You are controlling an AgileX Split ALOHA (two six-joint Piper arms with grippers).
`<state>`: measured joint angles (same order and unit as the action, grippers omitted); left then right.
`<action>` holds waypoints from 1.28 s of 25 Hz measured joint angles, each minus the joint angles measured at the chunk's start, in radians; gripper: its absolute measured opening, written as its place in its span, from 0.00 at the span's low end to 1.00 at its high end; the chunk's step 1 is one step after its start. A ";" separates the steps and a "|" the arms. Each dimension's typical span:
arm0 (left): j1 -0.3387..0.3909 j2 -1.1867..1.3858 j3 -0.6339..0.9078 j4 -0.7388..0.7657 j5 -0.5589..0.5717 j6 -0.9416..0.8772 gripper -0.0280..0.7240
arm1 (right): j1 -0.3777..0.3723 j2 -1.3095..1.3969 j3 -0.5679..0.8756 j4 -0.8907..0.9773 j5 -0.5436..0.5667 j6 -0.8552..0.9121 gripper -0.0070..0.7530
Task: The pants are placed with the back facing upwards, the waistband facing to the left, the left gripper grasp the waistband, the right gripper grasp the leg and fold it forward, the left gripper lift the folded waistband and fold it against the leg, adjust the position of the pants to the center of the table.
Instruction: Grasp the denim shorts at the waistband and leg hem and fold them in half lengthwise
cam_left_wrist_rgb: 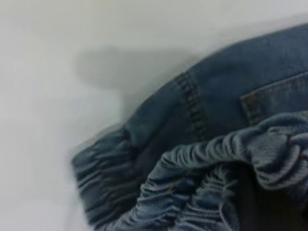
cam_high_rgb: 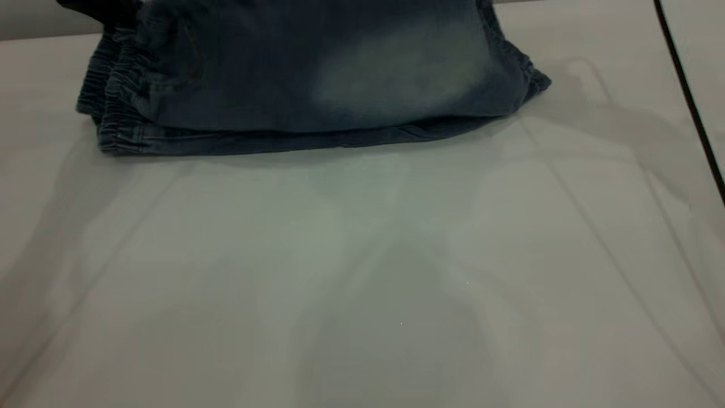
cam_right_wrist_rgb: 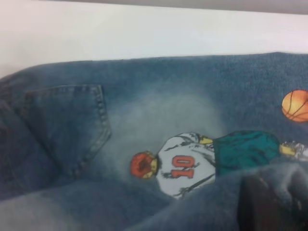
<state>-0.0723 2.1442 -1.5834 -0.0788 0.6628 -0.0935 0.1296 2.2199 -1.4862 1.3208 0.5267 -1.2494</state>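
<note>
Two claws are at work here, yet neither shows plainly. In the left wrist view a dark shape sits under the bunched waistband (cam_left_wrist_rgb: 226,159), likely part of the left gripper (cam_left_wrist_rgb: 262,202), with the gathered cloth draped over it; whether its jaws are clamped on that cloth I cannot tell. In the right wrist view another dark, blurred shape at the picture's corner is half buried in a raised fold of denim; it looks like part of the right gripper (cam_right_wrist_rgb: 269,204), and its jaws cannot be made out either. In the exterior view the far part of the pants (cam_high_rgb: 306,73) is cut off by the picture's edge, and a dark form at the far left corner is too clipped to name.

The table (cam_high_rgb: 362,283) is a wide, smooth, pale grey-white top crossed by soft shadows. A thin black cable (cam_high_rgb: 688,96) runs along its right side.

The pants lie near the table's far edge, left of its middle, being folded lengthwise, one half still held up over the other. The ruched waistband (cam_high_rgb: 116,96) points toward the left edge. On top, the plain leg (cam_high_rgb: 396,68) shows its big pale faded patch. The right wrist view shows a back pocket (cam_right_wrist_rgb: 67,127) with tan stitching beside the basketball-player print (cam_right_wrist_rgb: 192,161) and an orange ball (cam_right_wrist_rgb: 296,106).
</note>
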 joint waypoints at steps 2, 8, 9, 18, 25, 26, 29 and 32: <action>0.014 0.024 -0.040 0.000 0.010 0.000 0.13 | 0.000 0.038 -0.051 -0.052 0.002 0.043 0.02; 0.022 0.097 -0.132 0.008 0.054 0.005 0.13 | 0.000 0.112 -0.154 -0.167 -0.057 0.176 0.02; 0.022 0.107 -0.140 0.013 0.057 0.005 0.13 | 0.000 0.116 -0.154 -0.191 -0.076 0.200 0.02; 0.020 0.131 -0.146 0.065 0.106 0.006 0.13 | -0.001 0.124 -0.143 -0.508 -0.113 0.515 0.02; 0.020 0.131 -0.146 0.079 0.150 0.008 0.13 | 0.000 0.123 -0.137 -0.797 -0.069 0.806 0.03; 0.020 0.131 -0.146 0.079 0.146 0.008 0.13 | 0.000 0.123 -0.137 -0.828 -0.059 0.828 0.04; 0.020 0.131 -0.146 0.079 0.137 0.027 0.13 | 0.000 0.123 -0.137 -0.862 -0.048 0.855 0.11; 0.020 0.131 -0.146 0.079 0.136 0.067 0.15 | 0.000 0.123 -0.137 -0.862 -0.048 0.855 0.25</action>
<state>-0.0524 2.2752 -1.7290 0.0000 0.7983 -0.0267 0.1292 2.3433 -1.6229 0.4590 0.4790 -0.3943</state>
